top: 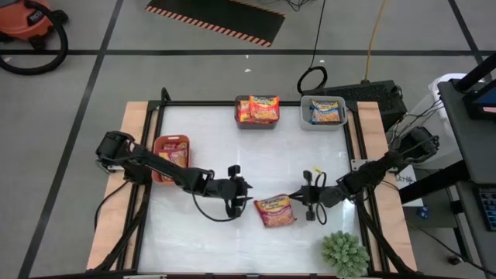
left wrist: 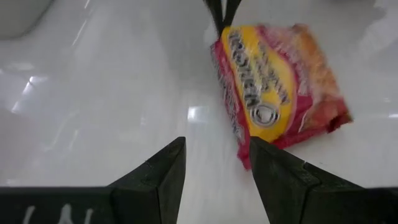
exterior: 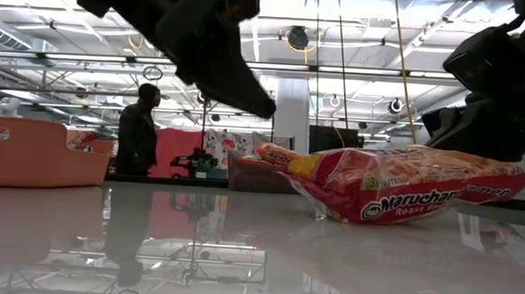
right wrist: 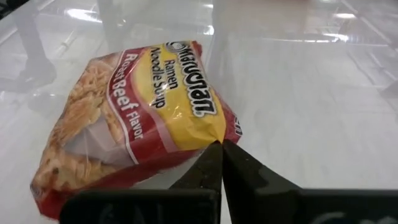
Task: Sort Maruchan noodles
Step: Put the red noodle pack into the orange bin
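Note:
One Maruchan noodle packet [top: 275,210], orange-yellow with red trim, lies near the table's near middle. It also shows in the low view [exterior: 404,186], where its left part rests on the table. My right gripper [right wrist: 220,148] is at its right side, shut on its edge. My left gripper [left wrist: 216,163] hovers open just left of the packet [left wrist: 273,87], its fingers pointing at it; whether one finger brushes the packet's corner I cannot tell. More packets sit in the far bins. My right gripper pinches the packet's sealed edge [right wrist: 214,134], at the side facing the table's right, between its two shut fingertips. It comes from the table's right, low and nearly level. The packet's left part lies on the table [exterior: 353,215]; the held side is slightly raised.
A grey bin [top: 239,120] with red-trimmed packets and a white bin [top: 304,118] with blue-trimmed packets stand at the far edge. An orange-red bin [top: 159,159] with a packet sits at the left. A small green plant [top: 345,253] stands near the right near corner. A person [exterior: 138,127] stands beyond the table.

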